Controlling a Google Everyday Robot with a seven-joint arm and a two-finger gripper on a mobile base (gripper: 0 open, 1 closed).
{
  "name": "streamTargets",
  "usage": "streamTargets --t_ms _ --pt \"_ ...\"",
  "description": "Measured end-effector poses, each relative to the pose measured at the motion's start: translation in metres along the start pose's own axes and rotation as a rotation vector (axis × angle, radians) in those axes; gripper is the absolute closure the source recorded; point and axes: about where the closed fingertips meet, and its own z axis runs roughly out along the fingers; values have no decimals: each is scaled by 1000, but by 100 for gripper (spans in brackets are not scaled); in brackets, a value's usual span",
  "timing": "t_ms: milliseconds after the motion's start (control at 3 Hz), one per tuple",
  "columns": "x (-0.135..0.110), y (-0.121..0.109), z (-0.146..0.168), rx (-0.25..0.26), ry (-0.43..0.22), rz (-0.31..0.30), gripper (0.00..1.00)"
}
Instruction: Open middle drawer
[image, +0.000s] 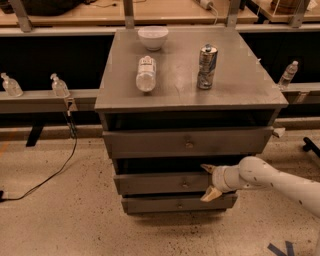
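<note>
The grey cabinet (190, 97) has three drawers. The middle drawer (155, 183) is a flat grey front with a small round knob (185, 185) and a dark gap above it. My gripper (207, 182) comes in from the right on a white arm (280, 182). It is at the right end of the middle drawer front, right of the knob. It is open: one finger (207, 169) is at the front's upper edge and the other (210, 195) at its lower edge. It holds nothing.
On the cabinet top are a white bowl (153, 37), a lying plastic bottle (146, 73) and a standing can (207, 67). The top drawer (150, 143) and bottom drawer (150, 205) flank the middle one. A cable (55, 172) crosses the floor at the left. Bottles (59, 86) stand on the rail behind.
</note>
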Motion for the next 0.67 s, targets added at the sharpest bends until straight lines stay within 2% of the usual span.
streamTargets --t_ms 333,667 --pt "6 -1 25 -42 -1 13 23" --pt "7 12 25 -80 2 39 28"
